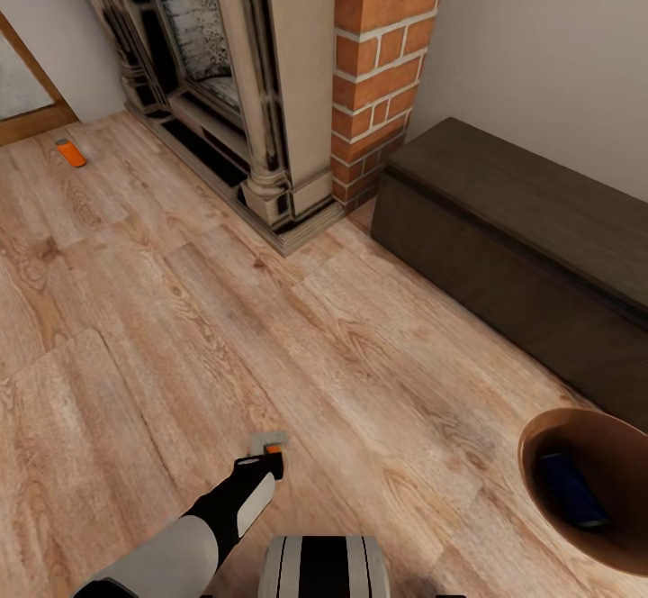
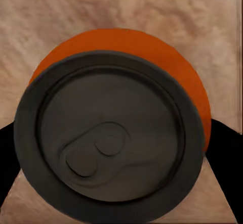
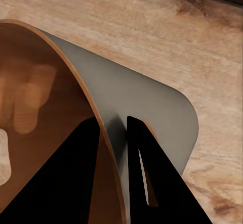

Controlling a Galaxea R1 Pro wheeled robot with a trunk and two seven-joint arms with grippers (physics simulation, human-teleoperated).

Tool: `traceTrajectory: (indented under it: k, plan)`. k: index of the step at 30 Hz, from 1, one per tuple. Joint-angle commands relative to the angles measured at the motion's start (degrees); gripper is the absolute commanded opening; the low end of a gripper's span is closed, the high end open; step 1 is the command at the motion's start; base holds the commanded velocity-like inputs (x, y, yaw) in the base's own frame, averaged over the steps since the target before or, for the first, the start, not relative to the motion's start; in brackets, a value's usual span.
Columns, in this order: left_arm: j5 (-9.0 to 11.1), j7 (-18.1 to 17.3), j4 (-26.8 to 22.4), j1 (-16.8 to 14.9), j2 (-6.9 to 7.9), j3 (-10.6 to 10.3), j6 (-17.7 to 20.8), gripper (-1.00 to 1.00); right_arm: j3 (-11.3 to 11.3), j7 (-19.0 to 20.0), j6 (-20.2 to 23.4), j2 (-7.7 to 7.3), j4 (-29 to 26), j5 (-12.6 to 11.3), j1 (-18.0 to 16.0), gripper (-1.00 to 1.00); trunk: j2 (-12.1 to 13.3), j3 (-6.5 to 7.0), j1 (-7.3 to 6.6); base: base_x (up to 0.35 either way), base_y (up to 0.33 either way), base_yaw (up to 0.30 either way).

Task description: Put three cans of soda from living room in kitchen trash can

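My left gripper (image 1: pixel 267 461) is shut on an orange soda can (image 1: pixel 274 445), held low over the wood floor. In the left wrist view the can's grey top (image 2: pixel 109 138) faces the camera, with black fingers (image 2: pixel 227 143) on both sides. A second orange can (image 1: pixel 70 153) lies on the floor far left, near the glass door. The trash can (image 1: pixel 540 436), brown inside, is at the lower right with the blue can (image 1: pixel 572 490) lying in it. My right gripper (image 3: pixel 112 122) is shut on the bin's wall (image 3: pixel 147 102), one finger inside and one outside.
A brick fireplace (image 1: pixel 382 58) with a stone surround (image 1: pixel 270 85) stands at the back. A long dark wooden chest (image 1: pixel 522 238) runs along the right wall, close behind the bin. The wood-framed glass door (image 1: pixel 22 85) is at the far left. My trunk (image 1: pixel 324 566) shows at the bottom.
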Motion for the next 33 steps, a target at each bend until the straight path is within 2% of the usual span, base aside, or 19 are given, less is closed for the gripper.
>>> traceTrajectory:
  k: [1, 8, 10, 13, 14, 16, 17, 18, 19, 20, 22, 24, 27, 28, 29, 31, 32, 33]
  plan:
    - [-0.1, -0.02, -0.01, 0.01, -0.33, 0.01, 0.04, -1.0, 0.0, 0.09, 0.21, 0.0, -0.01, -0.19, -0.01, -1.0, 0.0, 0.0, 0.0, 0.0, 0.0, 0.0]
    - [-0.16, -0.04, -0.21, 0.01, -0.67, 0.01, 0.04, -1.0, -0.08, 0.09, 0.21, -0.05, -0.01, -0.19, -0.02, -1.0, 0.0, 0.0, 0.0, 0.0, 0.0, 0.0]
    - [-0.84, 0.32, -2.45, 0.01, -0.66, -0.16, 0.38, -1.0, -0.15, 0.09, 0.21, -0.09, -0.01, -0.19, -0.03, -1.0, 0.0, 0.0, 0.0, 0.0, 0.0, 0.0]
    - [-3.75, 1.95, -10.22, 0.01, -0.6, -2.31, 4.35, -1.0, -0.25, 0.09, 0.21, -0.19, -0.01, -0.19, -0.02, -1.0, 0.0, 0.0, 0.0, 0.0, 0.0, 0.0]
    - [-4.57, 3.8, -14.15, 0.01, -0.55, -4.03, 8.37, -1.0, -0.25, 0.09, 0.21, -0.22, -0.01, -0.19, -0.02, -1.0, 0.0, 0.0, 0.0, 0.0, 0.0, 0.0]
    - [-5.13, 6.57, -20.23, 0.09, -0.41, -5.86, 13.38, -1.0, -0.26, 0.09, 0.21, -0.23, -0.01, -0.19, -0.02, -1.0, 0.0, 0.0, 0.0, 0.0, 0.0, 0.0]
    - [-5.24, 8.07, -25.54, 0.54, -0.19, -6.67, 16.42, -1.0, -0.26, 0.09, 0.21, -0.23, -0.01, -0.19, -0.01, -1.0, 0.0, 0.0, 0.0, 0.0, 0.0, 0.0]
    - [-5.32, 8.92, -30.64, 1.73, 0.16, -7.1, 19.61, -1.0, -0.26, 0.09, 0.21, -0.24, -0.01, -0.19, 0.01, -1.0, 0.0, 0.0, 0.0, 0.0, 0.0, 0.0]
    - [-5.42, 9.23, -33.61, 2.65, 0.56, -7.26, 21.72, -1.0, -0.26, 0.09, 0.21, -0.25, -0.01, -0.19, 0.0, -1.0, 0.0, 0.0, 0.0, 0.0, 0.0, 0.0]
    - [-5.46, 9.62, -40.52, 4.81, 1.57, -7.45, 25.79, -1.0, -0.26, 0.09, 0.21, -0.25, -0.01, -0.19, -0.01, -1.0, 0.0, 0.0, 0.0, 0.0, 0.0, 0.0]
    - [-5.34, 9.76, -48.57, 7.56, 3.24, -7.59, 29.52, -1.0, -0.26, 0.09, 0.21, -0.25, -0.01, -0.19, -0.01, -1.0, 0.0, 0.0, 0.0, 0.0, 0.0, 0.0]
    - [-5.27, 9.64, -53.01, 9.17, 4.23, -7.62, 32.8, -1.0, -0.26, 0.09, 0.21, -0.25, -0.01, -0.19, 0.01, -1.0, 0.0, 0.0, 0.0, 0.0, 0.0, 0.0]
    - [-5.04, 9.12, -55.88, 9.99, 5.32, -7.67, 35.09, -1.0, -0.26, 0.09, 0.21, -0.25, -0.01, -0.19, 0.0, -1.0, 0.0, 0.0, 0.0, 0.0, 0.0, 0.0]
    - [-4.63, 8.25, -56.54, 10.13, 5.83, -7.68, 35.56, -1.0, -0.28, 0.09, 0.21, -0.25, -0.01, -0.19, 0.01, -1.0, 0.0, 0.0, 0.0, 0.0, 0.0, 0.0]
    - [-3.06, 4.18, -57.79, 10.28, 7.24, -7.67, 36.05, -1.0, -0.31, 0.09, 0.21, -0.25, -0.01, -0.19, -0.02, -1.0, 0.0, 0.0, 0.0, 0.0, 0.0, 0.0]
    - [0.05, -6.09, -60.2, 10.35, 10.48, -7.65, 36.23, -1.0, -0.34, 0.09, 0.21, -0.3, -0.01, -0.19, -0.04, -1.0, 0.0, 0.0, 0.0, 0.0, 0.0, 0.0]
    - [1.97, -14.62, -61.22, 10.36, 12.89, -7.61, 36.01, -1.0, -0.34, 0.09, 0.21, -0.32, -0.01, -0.19, -0.03, -1.0, 0.0, 0.0, 0.0, 0.0, 0.0, 0.0]
    - [2.84, -20.31, -61.59, 10.37, 14.38, -7.49, 35.81, -1.0, -0.35, 0.09, 0.21, -0.33, -0.01, -0.19, -0.04, -1.0, 0.0, 0.0, 0.0, 0.0, 0.0, 0.0]
